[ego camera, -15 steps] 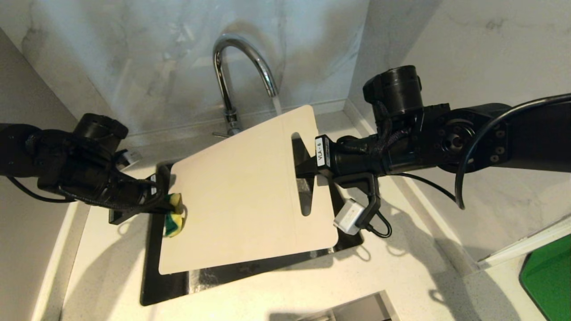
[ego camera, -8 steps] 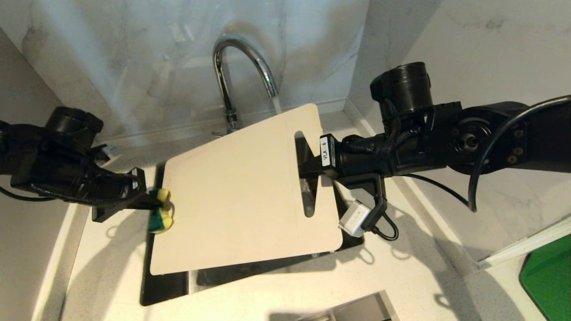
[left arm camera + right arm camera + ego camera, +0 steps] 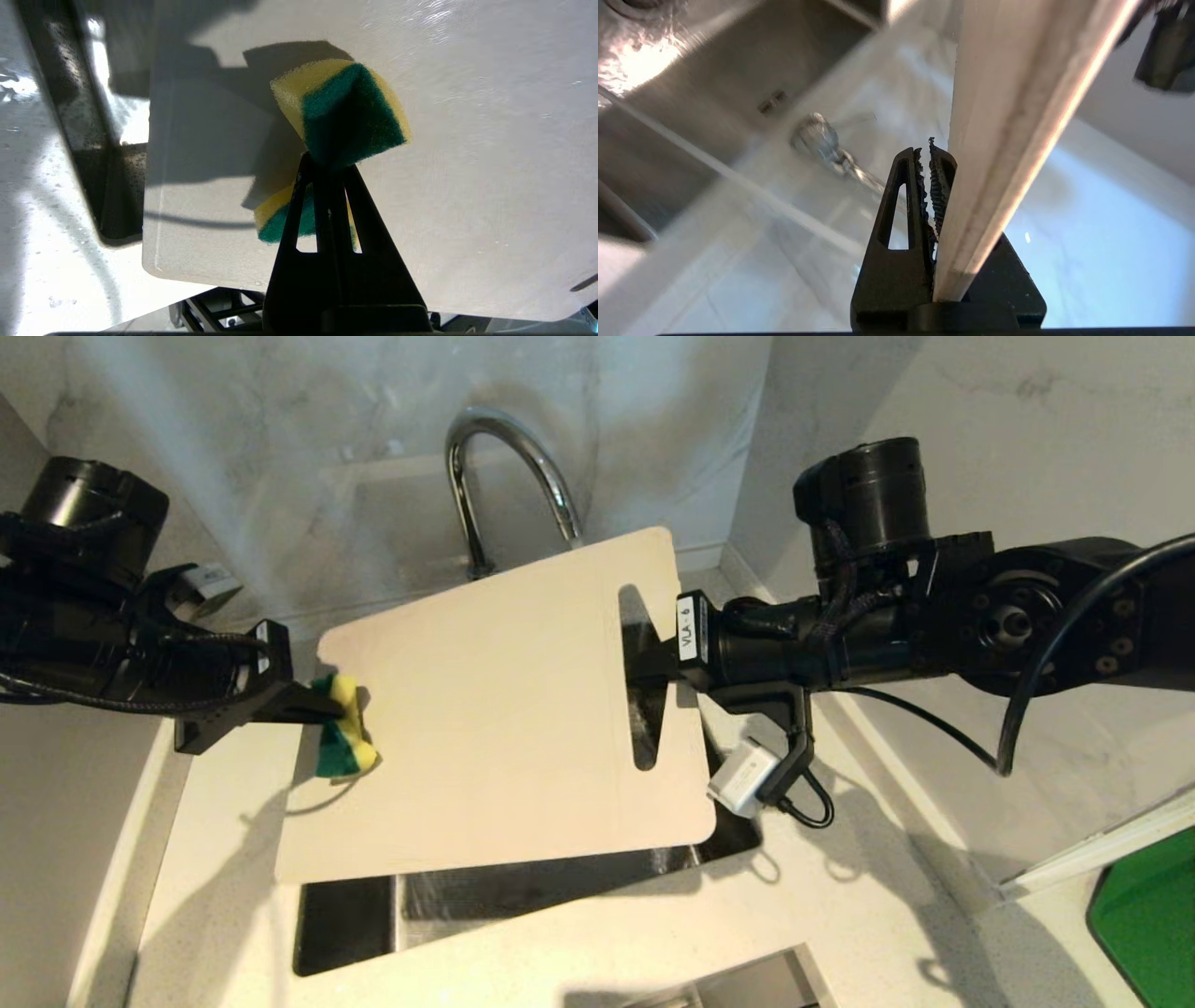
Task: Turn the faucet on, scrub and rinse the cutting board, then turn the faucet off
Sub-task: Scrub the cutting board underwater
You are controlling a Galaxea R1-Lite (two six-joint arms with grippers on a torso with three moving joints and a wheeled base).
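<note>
My right gripper (image 3: 644, 672) is shut on the slot-handle end of the cream cutting board (image 3: 495, 709) and holds it tilted in the air over the sink. The board's far corner covers the tip of the chrome faucet (image 3: 509, 453). My left gripper (image 3: 322, 714) is shut on a green-and-yellow sponge (image 3: 344, 739), which lies against the board's left part. In the left wrist view the gripper (image 3: 327, 161) pinches the folded sponge (image 3: 345, 112) against the wet board (image 3: 467, 163). In the right wrist view the gripper (image 3: 931, 154) clamps the board's edge (image 3: 1008, 140).
The dark sink (image 3: 345, 915) is set into a pale speckled counter (image 3: 840, 915) below the board. Marble walls close in behind and on the right. A green object (image 3: 1144, 924) lies at the lower right. A metal-edged opening (image 3: 747, 980) shows at the counter's near edge.
The right gripper has lifted the board, so its far corner now hides the spout's tip. The left gripper has moved left and upward with the sponge, along the board's left side.
</note>
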